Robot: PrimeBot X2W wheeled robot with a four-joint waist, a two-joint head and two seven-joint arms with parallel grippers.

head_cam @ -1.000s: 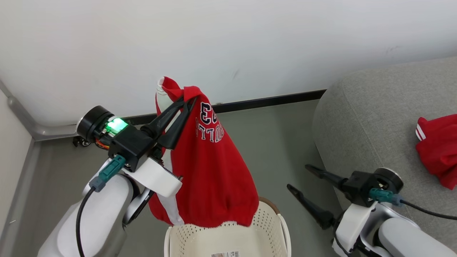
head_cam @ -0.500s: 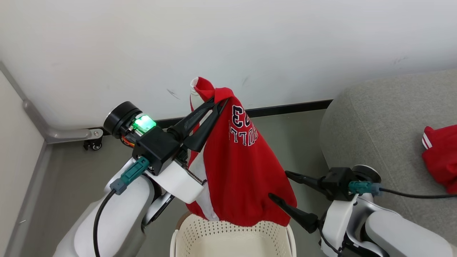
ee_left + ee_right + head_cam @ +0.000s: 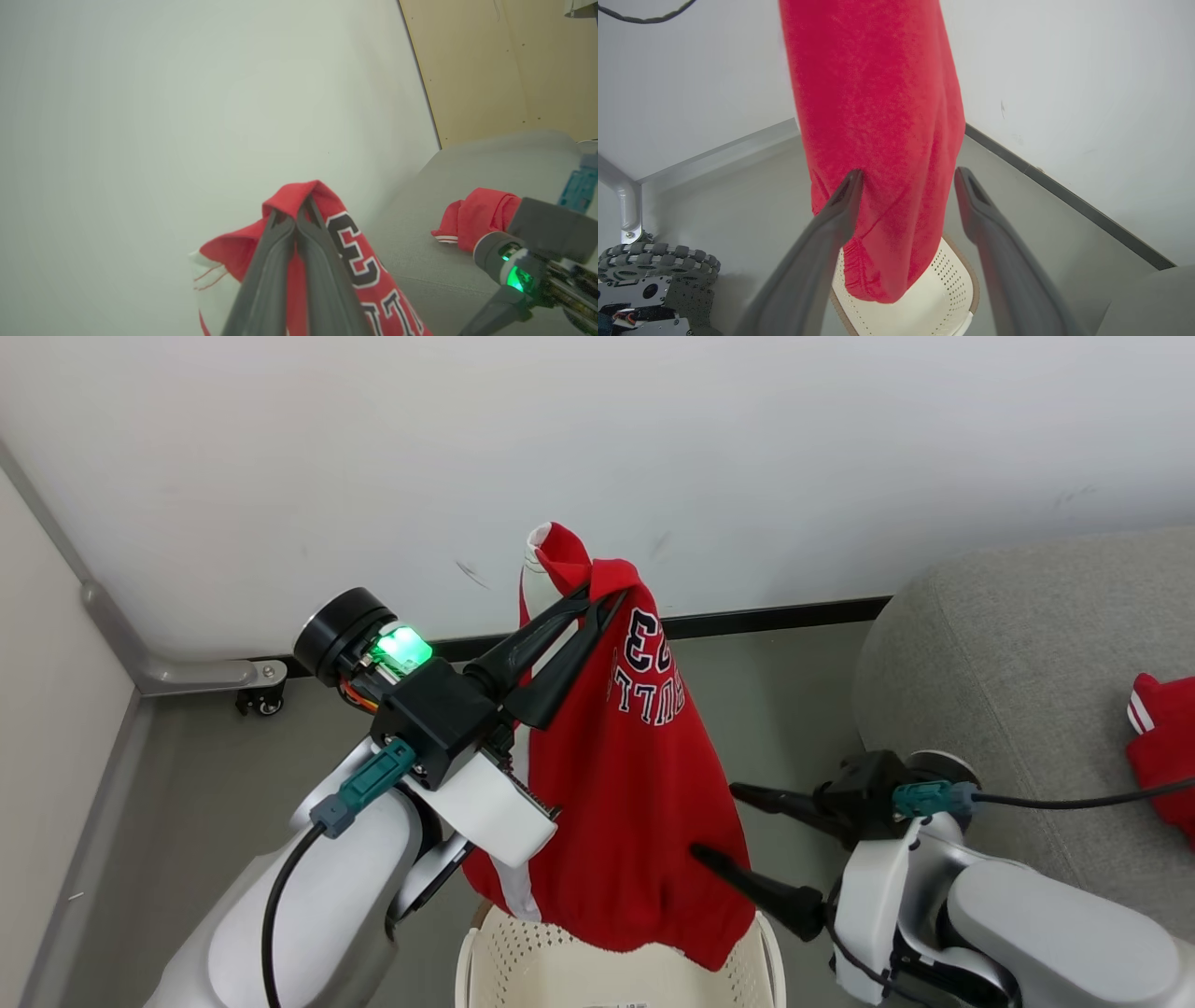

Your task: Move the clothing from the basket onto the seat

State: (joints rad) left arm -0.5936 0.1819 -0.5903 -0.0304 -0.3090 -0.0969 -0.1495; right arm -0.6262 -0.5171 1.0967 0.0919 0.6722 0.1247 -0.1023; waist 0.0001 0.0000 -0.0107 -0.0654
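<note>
My left gripper (image 3: 605,600) is shut on the top fold of a red garment (image 3: 616,803) printed with navy-and-white numbers, and holds it up so it hangs over the cream basket (image 3: 485,961). The left wrist view shows the shut gripper (image 3: 296,214) pinching that red fold (image 3: 299,196). To the right of the hanging cloth, my right gripper (image 3: 714,821) stands open with its fingers pointing at the lower part. From the right wrist, the gripper (image 3: 908,179) frames the red cloth (image 3: 878,116) above the basket (image 3: 943,289). A second red garment (image 3: 1162,747) lies on the grey seat (image 3: 1008,663).
A white wall (image 3: 653,448) with a dark baseboard runs behind. A metal rail with a small caster (image 3: 261,700) sits at the left corner of the grey floor. A tan panel (image 3: 504,65) rises beyond the seat in the left wrist view.
The head camera has shifted. My left gripper has lifted the numbered garment higher above the basket, and my right gripper has moved left, close to the hanging cloth.
</note>
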